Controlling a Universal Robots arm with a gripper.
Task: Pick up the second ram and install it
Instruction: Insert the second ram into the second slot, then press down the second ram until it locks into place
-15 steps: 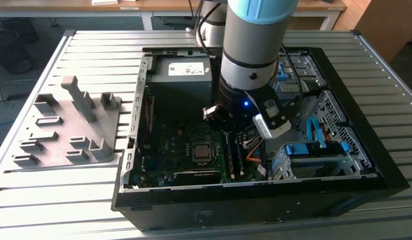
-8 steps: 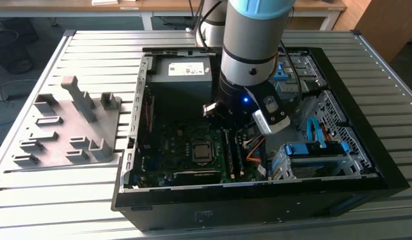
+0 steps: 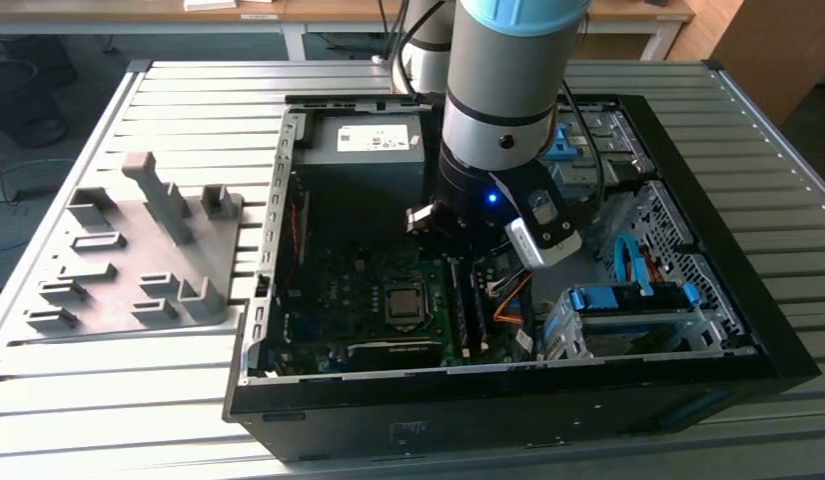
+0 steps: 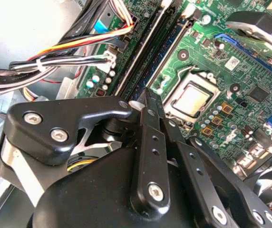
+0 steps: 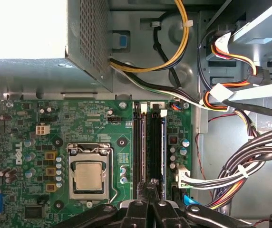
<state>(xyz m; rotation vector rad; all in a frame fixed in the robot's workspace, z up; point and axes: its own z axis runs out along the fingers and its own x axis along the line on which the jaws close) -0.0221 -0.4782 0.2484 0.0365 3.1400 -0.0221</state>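
The second ram [image 5: 163, 147] is a thin blue stick standing on edge in one of the long black memory slots on the motherboard [image 5: 93, 128]. Its blue edge [image 4: 171, 50] runs along the slot away from my fingertips in the second wrist view. My gripper [image 5: 151, 186] is low inside the open computer case [image 3: 272, 300], with its two fingers shut together right over the near end of the slots. The fingertips [image 4: 148, 95] show nothing between them. I cannot tell whether they touch the stick. In the exterior view my gripper [image 3: 446, 240] hangs over the middle of the board.
A processor socket [image 5: 89, 175] lies beside the slots. Cable bundles [image 5: 250, 166] crowd the other side. The power supply [image 3: 379, 135] fills the case's far end, and a drive cage [image 3: 632, 310] stands at the exterior view's right. A grey fixture tray [image 3: 132, 250] lies at its left.
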